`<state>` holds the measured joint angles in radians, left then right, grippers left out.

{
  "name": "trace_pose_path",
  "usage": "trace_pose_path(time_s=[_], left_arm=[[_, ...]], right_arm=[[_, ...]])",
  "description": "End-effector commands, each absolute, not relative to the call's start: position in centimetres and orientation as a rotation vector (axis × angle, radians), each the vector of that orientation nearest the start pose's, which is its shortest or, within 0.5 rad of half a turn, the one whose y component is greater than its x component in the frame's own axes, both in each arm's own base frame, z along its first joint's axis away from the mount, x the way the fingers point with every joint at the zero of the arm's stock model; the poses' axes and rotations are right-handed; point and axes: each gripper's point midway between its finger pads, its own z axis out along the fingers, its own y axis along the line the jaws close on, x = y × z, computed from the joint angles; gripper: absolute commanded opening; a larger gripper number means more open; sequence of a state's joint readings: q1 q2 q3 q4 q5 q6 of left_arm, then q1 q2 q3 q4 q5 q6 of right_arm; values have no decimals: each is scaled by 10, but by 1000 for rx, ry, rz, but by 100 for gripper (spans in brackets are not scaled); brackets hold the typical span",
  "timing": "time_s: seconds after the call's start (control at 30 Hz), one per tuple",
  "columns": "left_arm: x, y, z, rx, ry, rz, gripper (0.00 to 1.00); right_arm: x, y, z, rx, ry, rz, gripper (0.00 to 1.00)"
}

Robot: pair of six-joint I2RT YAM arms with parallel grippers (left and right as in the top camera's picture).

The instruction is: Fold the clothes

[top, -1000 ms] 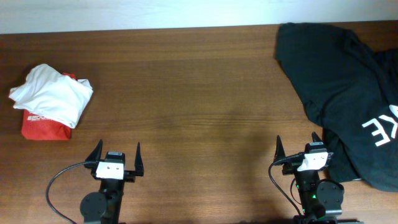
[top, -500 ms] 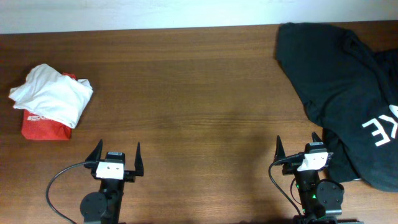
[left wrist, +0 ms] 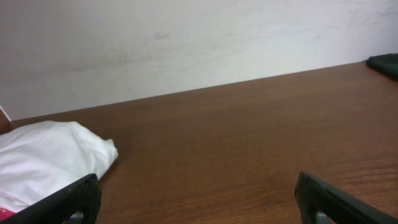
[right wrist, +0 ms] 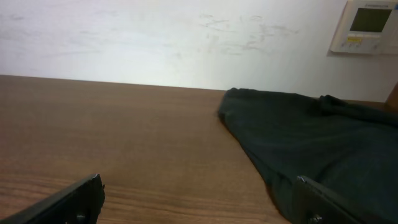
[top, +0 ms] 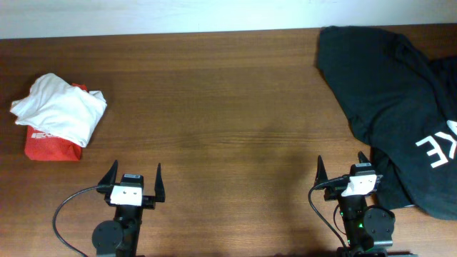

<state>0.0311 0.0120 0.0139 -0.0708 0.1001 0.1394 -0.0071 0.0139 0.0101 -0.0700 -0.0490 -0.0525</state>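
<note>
Overhead: wooden table (top: 228,107), both arms parked at its near edge.

Left gripper (top: 136,167): jaws spread wide, nothing between them, only bare wood in the gap. A black cable (top: 68,207) loops off the left gripper.

Right gripper (top: 341,165): jaws likewise wide apart and empty.

Clothes lie in two groups, at opposite ends of the table.

- Far right: large black T-shirt (top: 393,93), rumpled and spread loosely, running off the right edge of the overhead view. White block letters (top: 435,146) show on its near part. Its near hem lies just beside the right gripper, on that gripper's outer side. The outer finger sits against the dark cloth in the overhead view; whether it touches cannot be told. From the right wrist, the shirt (right wrist: 311,143) fills the right half of the ground ahead, and the right-hand finger (right wrist: 336,202) appears over or at its edge. The left-hand finger (right wrist: 68,202) stands over bare wood.

- Far left: crumpled white garment (top: 61,107) lying on top of a red one (top: 50,146), which has white print near its edge. This pile is well apart from the left gripper, ahead of it and off to its left. From the left wrist, the white cloth (left wrist: 50,162) lies beyond the left-hand finger (left wrist: 68,202), not between the jaws.

Pale wall (right wrist: 155,37) behind the table, with a small wall panel (right wrist: 370,25).
</note>
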Motion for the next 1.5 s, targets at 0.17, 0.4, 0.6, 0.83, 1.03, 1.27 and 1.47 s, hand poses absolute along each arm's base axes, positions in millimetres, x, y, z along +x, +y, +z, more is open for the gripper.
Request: trace_pose_path(time_s=[0.17, 0.4, 0.6, 0.83, 1.03, 1.27, 1.47], left_arm=[[246, -13, 162, 149, 1622, 7, 99], [245, -13, 166, 138, 1633, -6, 99], [248, -14, 185, 78, 1659, -71, 99], [259, -25, 201, 116, 1845, -147, 99], [283, -35, 218, 144, 2003, -231, 99], [307, -47, 236, 166, 2185, -343, 99], [328, -47, 244, 154, 2278, -359, 99]], right_arm=[[246, 5, 157, 6, 1646, 59, 99], [245, 5, 173, 9, 1622, 61, 99], [246, 5, 182, 11, 1670, 61, 99], [261, 5, 196, 16, 1798, 63, 99], [281, 4, 216, 23, 1983, 64, 99], [291, 3, 217, 37, 2318, 62, 99], [301, -1, 212, 51, 2583, 29, 99]])
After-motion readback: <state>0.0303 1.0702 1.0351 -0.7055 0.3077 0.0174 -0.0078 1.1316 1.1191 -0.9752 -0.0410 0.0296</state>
